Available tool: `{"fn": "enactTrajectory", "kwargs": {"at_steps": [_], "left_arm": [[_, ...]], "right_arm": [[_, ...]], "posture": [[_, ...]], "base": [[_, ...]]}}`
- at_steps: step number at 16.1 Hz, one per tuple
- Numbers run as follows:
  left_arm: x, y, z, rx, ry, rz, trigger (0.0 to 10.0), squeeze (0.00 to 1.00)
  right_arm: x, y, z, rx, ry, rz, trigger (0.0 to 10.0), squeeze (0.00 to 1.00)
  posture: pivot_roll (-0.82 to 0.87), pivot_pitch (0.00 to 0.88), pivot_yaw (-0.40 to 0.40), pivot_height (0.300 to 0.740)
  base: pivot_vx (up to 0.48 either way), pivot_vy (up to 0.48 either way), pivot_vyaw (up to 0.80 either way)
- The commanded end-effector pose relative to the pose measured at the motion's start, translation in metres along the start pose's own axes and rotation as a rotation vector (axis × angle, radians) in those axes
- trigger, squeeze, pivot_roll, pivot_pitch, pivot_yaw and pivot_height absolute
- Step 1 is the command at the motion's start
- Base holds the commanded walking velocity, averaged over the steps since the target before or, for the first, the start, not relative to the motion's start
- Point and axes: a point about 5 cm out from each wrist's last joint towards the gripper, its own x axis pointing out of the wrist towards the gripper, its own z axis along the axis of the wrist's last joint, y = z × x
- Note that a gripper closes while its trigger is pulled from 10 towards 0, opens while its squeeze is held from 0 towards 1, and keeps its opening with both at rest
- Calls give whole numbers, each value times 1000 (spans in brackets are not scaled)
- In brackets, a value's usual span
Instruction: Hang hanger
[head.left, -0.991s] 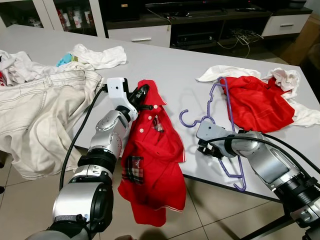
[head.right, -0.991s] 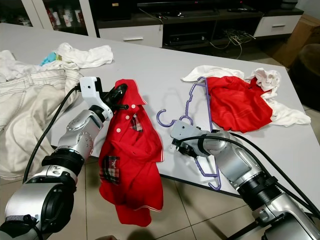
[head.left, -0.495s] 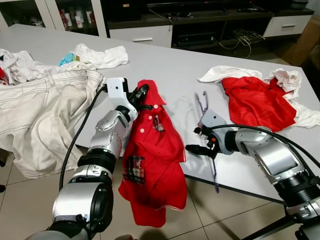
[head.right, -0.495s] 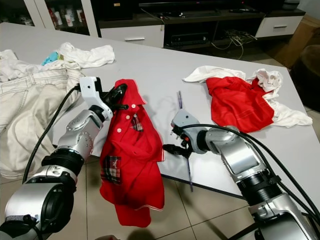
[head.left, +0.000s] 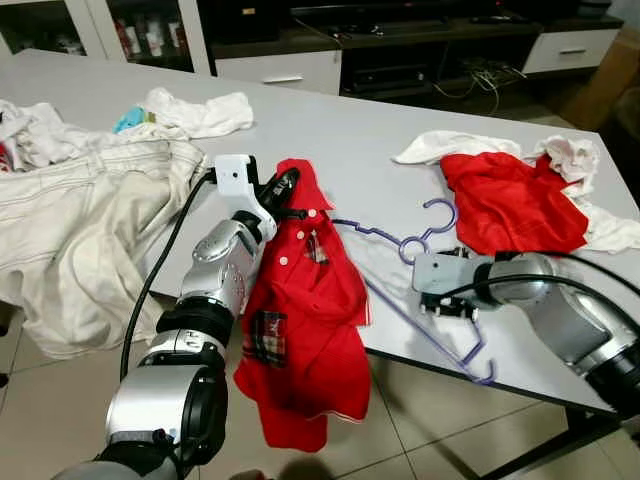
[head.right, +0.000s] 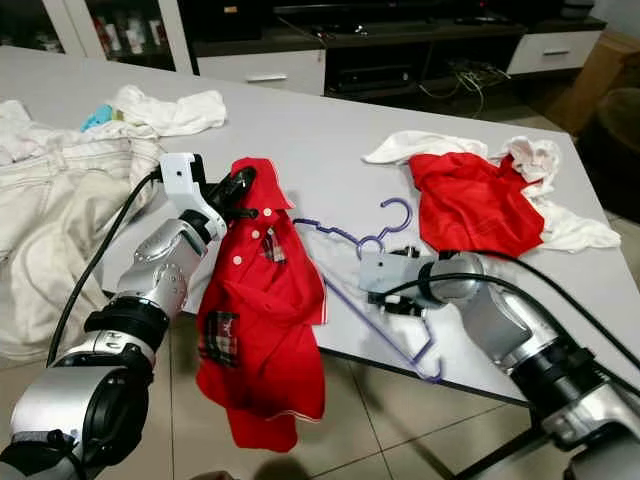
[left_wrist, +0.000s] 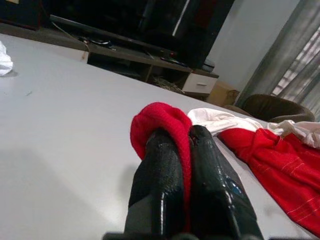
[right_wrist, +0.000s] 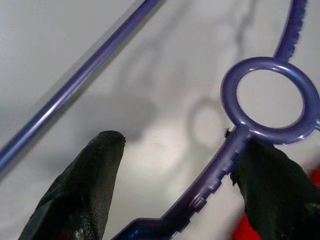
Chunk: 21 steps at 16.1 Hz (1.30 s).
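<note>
On the grey table (head.left: 330, 140) we note, beyond both grippers, a second red garment (head.left: 510, 205) crumpled on white cloths (head.left: 590, 190), and off to our left side a heap of cream trousers (head.left: 70, 220) with more white laundry (head.left: 200, 110) behind them; dark cabinets (head.left: 400, 40) line the far wall. Our left gripper (left_wrist: 185, 165) is clenched on the collar of a red polo shirt (head.left: 305, 320), soft knit fabric folded over and between the two black fingers (left_wrist: 160, 175), the rest of the shirt draping from the jaws over the table's near edge toward the tiled floor (head.left: 60, 400), a plaid patch showing on its lower part. The purple hanger (head.left: 420, 290), thin smooth plastic with a curled hook and a small ring at the neck, is tilted, its hook and ring side raised off the table, between the shirt and the red garment. Our right gripper (right_wrist: 180, 190) sits over its neck with the jaws released, one finger touching the notched bar just below the ring (right_wrist: 270, 100), the other finger (right_wrist: 85, 195) apart on bare tabletop; a straight hanger arm (right_wrist: 75, 85) runs beyond the fingertips.
</note>
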Motion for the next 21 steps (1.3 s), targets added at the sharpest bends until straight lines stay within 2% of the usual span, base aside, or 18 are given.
{"fn": "enactTrajectory", "kwargs": {"at_steps": [1,3,4,5,7,9,12,13,15,16,19,20,21], "left_arm": [[4,-4,9,17,-30,-23,0,0],[4,-5,10,16,-31,-23,0,0],[4,-5,10,15,-33,-24,0,0],[4,-5,10,15,-33,-24,0,0],[5,-6,10,14,-33,-25,0,0],[5,-6,10,14,-34,-24,0,0],[5,-6,10,13,-36,-25,0,0],[5,-6,10,12,-38,-24,0,0],[6,-7,13,18,-46,-35,0,0],[7,-7,15,20,-48,-38,0,0],[12,-7,26,27,-71,-44,0,0],[12,-8,27,28,-73,-46,0,0],[12,-8,27,28,-73,-47,0,0]], "right_arm": [[-4,-8,13,-87,-34,-47,10000,0],[-2,-12,17,-93,-40,-93,10000,0],[2,-21,13,-101,-1,-174,10000,0],[2,-25,12,-101,12,-199,10000,0],[-3,-38,7,-61,35,-293,10000,0],[-4,-40,5,-54,42,-321,10000,0],[-5,-45,-4,-1,76,-374,10000,0],[-8,-51,-9,55,95,-436,10000,0],[-12,-55,-4,237,0,-486,10000,0],[-11,-53,-1,284,-38,-473,10000,0],[-5,-24,30,491,-287,-232,10000,0],[-6,-21,39,545,-347,-199,10000,0],[-6,-20,41,561,-364,-192,10000,0]], "posture": [[-68,0,-1,740],[-68,0,-1,740],[-69,0,1,740],[-69,0,1,740],[-71,0,1,740],[-72,0,2,740],[-72,0,1,740],[-72,0,1,740],[-71,0,-2,740],[-74,0,0,740],[-81,0,6,740],[-89,0,13,740],[-89,0,13,740]], "base": [[0,0,0],[0,0,0],[0,0,0],[0,0,0],[0,0,0],[0,0,0],[0,0,0],[0,0,0],[0,0,0],[0,0,0],[0,0,0],[0,0,0],[0,0,0]]}}
